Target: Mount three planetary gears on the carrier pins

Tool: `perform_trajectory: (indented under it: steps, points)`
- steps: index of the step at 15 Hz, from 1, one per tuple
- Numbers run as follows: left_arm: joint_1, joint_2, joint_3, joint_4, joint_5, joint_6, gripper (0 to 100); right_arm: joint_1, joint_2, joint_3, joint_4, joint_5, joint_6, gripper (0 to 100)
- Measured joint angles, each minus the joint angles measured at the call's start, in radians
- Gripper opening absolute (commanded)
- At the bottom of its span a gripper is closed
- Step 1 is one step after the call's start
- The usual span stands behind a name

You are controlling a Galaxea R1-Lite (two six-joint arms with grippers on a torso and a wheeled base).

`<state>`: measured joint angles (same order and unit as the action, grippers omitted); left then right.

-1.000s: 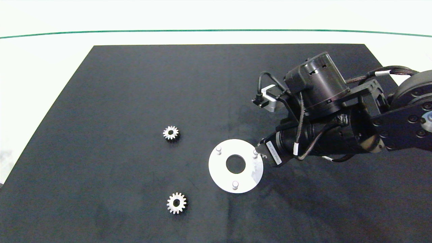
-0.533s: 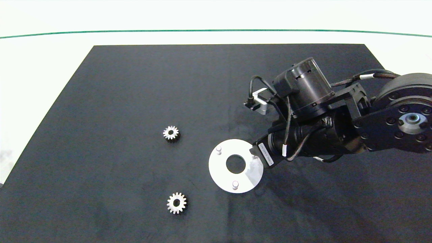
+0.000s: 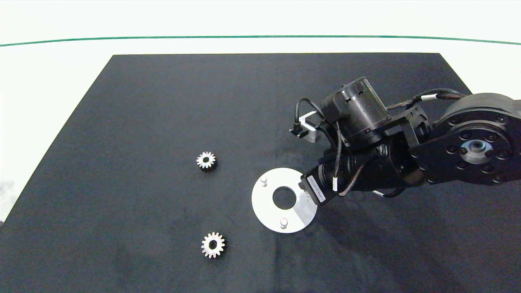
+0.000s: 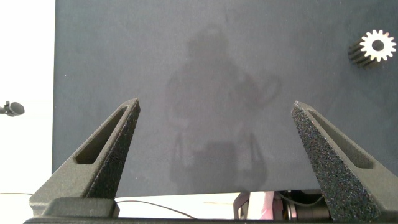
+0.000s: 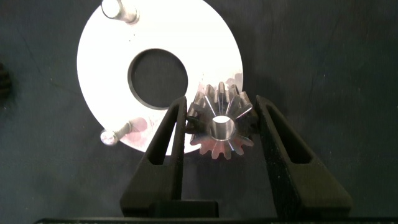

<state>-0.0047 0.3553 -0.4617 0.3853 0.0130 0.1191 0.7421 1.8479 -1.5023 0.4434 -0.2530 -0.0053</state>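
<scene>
Rightward, right gripper (image 5: 221,118) gripping gear (image 5: 222,122) at disc (image 5: 99,68) edge.

The left gripper (image 4: 214,152), jaws spread wide, hangs over a dark mat (image 4: 205,74) near one gear (image 4: 375,46).

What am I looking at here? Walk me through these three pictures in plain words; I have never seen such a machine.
This is a two-armed robot working at a table with a black mat. The big picture looks down from a camera above; the other two come from cameras on each wrist.

The right gripper is shut on a small silver gear, holding it over the edge of a white disc, where one of the three pegs should be; that peg is hidden. The two other pegs are bare.

Two more gears lie loose on the mat: one farther back, one nearer the front.

The left gripper hangs open over bare mat, holding nothing, outside the overhead picture.
</scene>
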Motion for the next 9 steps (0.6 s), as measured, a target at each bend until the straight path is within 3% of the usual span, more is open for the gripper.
perform_trajectory:
  steps: [9]
  points:
    - [0.0,0.0,0.0,-0.001,0.0,0.0,100,-0.002,0.021,-0.033,0.003,0.0,0.0,0]
